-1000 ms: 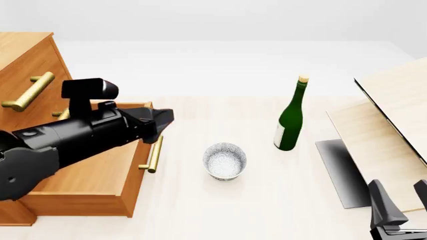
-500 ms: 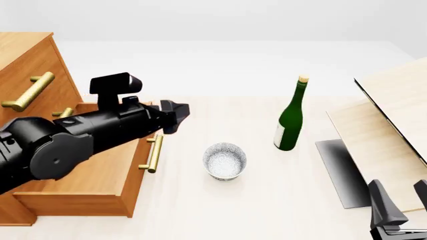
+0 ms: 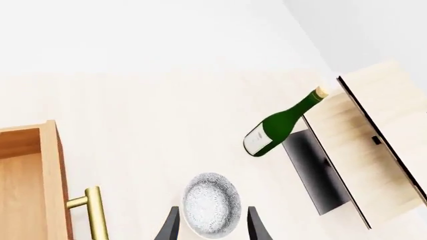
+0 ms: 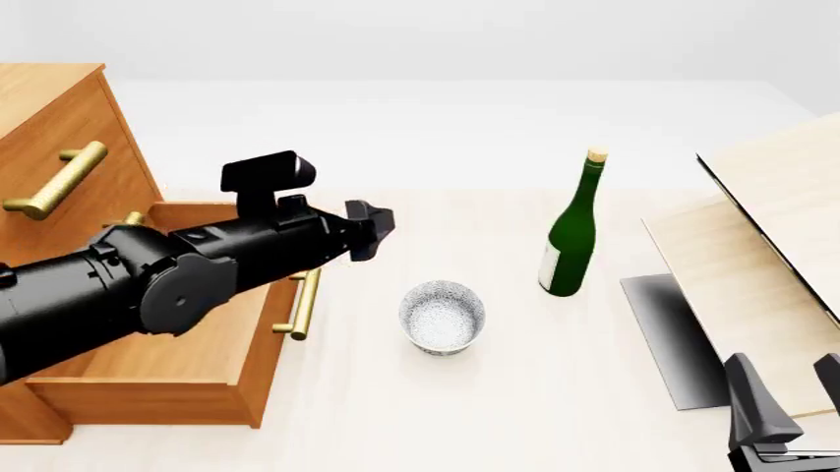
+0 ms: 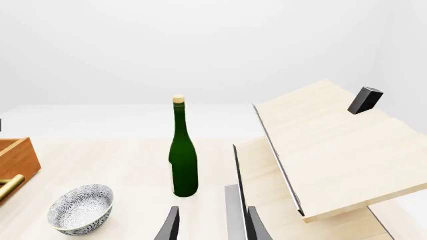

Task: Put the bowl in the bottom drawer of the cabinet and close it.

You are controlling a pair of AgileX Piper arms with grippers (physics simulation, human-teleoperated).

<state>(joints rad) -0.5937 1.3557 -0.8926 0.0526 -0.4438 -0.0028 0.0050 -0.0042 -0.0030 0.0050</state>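
The small speckled white bowl (image 4: 443, 317) (image 3: 211, 204) (image 5: 80, 209) stands upright on the table, right of the drawer. The bottom drawer (image 4: 184, 354) (image 3: 27, 190) of the orange-brown cabinet (image 4: 59, 128) is pulled out, its brass handle (image 4: 305, 303) facing the bowl. My left gripper (image 4: 374, 231) (image 3: 212, 230) hovers above and to the left of the bowl, open and holding nothing; in the left wrist view the bowl shows between the two fingertips. My right gripper (image 4: 792, 393) (image 5: 212, 227) rests open at the near right corner, far from the bowl.
A green bottle (image 4: 571, 241) (image 3: 277, 125) (image 5: 183, 160) stands upright right of the bowl and farther back. Tilted pale wood boards (image 4: 774, 226) (image 5: 333, 150) and a dark grey slab (image 4: 670, 334) fill the right side. The left arm stretches over the open drawer.
My left arm has swung right and forward, from over the drawer's front toward the bowl. The bowl, bottle, drawer and right arm have not moved.
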